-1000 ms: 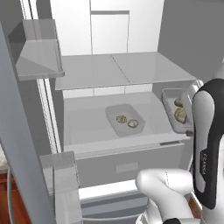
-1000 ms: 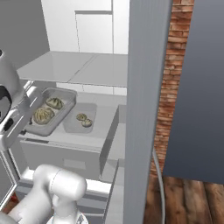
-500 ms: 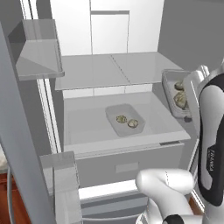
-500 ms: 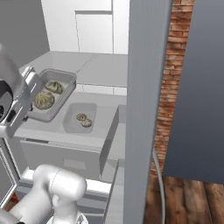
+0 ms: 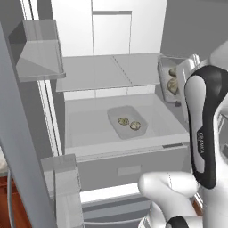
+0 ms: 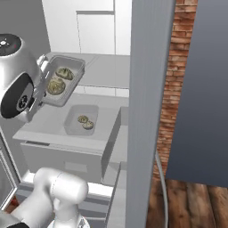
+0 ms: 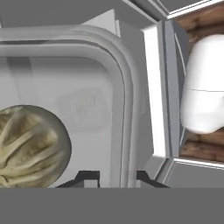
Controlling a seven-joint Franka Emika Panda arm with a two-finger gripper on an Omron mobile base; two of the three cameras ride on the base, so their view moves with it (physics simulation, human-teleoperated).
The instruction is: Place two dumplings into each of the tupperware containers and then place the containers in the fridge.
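Larger tupperware container [image 6: 63,79] is carried in the air at the fridge [image 5: 111,89] opening, level with the upper shelf [image 5: 107,71]. Gripper [image 7: 117,177] is clamped on its rim, one dark tip on each side of the wall in the hand view. Two dumplings [image 6: 56,85] sit inside it.

Smaller container [image 5: 127,122], also with two dumplings, already rests on the lower shelf [image 5: 89,129], at about 5 o'clock from the held tub in the right base view.

Governing relation: bare upper shelf lies at about 9 o'clock from the held tub in the left base view; its long axis runs side to side across the fridge.

Hard to make out: the tub's near end is covered by the arm in the left base view, and whether its base clears the shelf edge cannot be told.
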